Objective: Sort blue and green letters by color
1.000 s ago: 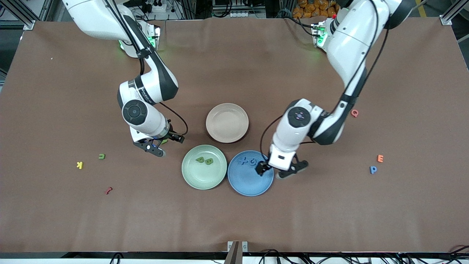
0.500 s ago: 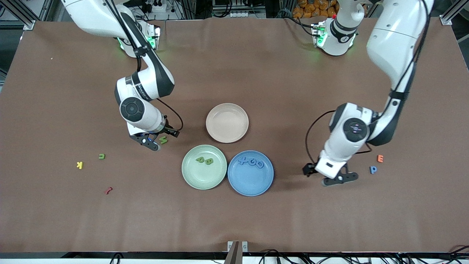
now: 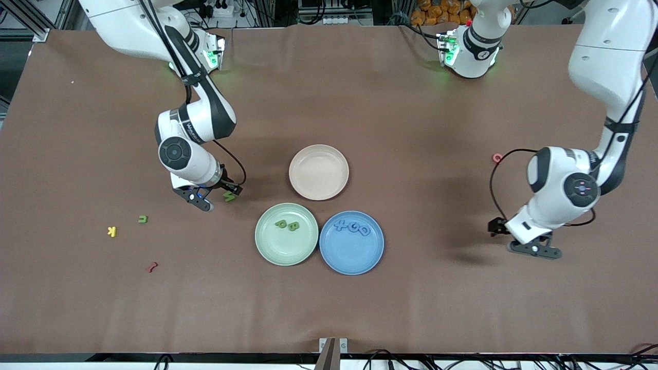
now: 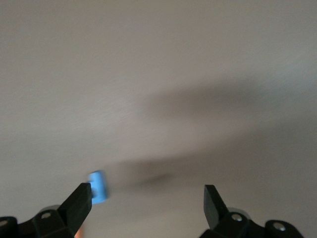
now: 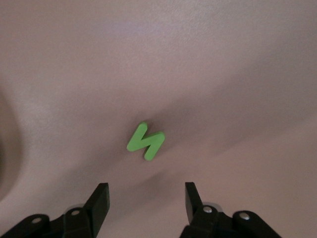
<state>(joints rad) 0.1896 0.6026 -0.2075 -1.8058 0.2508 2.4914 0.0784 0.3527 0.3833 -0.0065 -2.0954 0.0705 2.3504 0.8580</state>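
Two grippers low over bare brown table, plates at frame centre.
Right gripper [image 3: 207, 197], fingers apart, holds nothing beside green letter [image 3: 229, 196]; left gripper [image 3: 520, 238] spread wide near blue letter [image 4: 98, 186], lower right.

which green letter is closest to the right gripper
The zigzag green letter on bare table beside the right gripper; the small green letter and two on the green plate lie farther off.

The front camera looks down from high across the surface [image 3: 329, 308], facing both bases. Each wrist camera looks closely down past its own hand; the green letter [image 5: 145, 141] also shows in the front view.
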